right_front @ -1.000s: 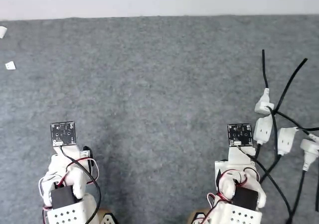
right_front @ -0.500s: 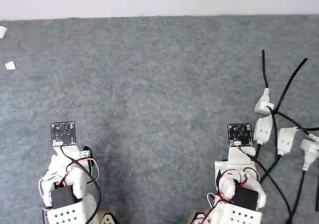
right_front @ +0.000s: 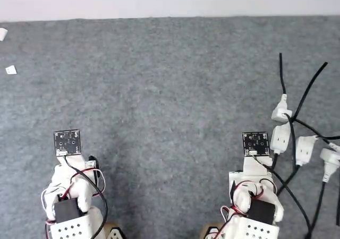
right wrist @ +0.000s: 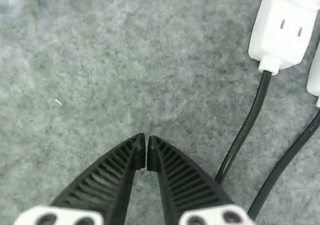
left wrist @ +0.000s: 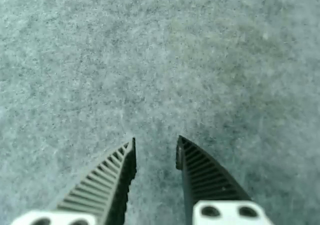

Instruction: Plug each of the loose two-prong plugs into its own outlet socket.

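Five white cord ends lie flat and close together at the right side of the worktop, each on a black cable. The socket, at the cluster's left, shows two slots in its face. A tilted end lies just beyond it. Three more ends lie farther right. Whether these are plugs cannot be told.

Layout on the mat. The left arm and right arm stand at the near edge, well apart, each pointing away from that edge. Just right of the right arm lies a socket. 4 more connectors lie around it toward the right edge, their cables crossing. 2 scraps lie at the far left.
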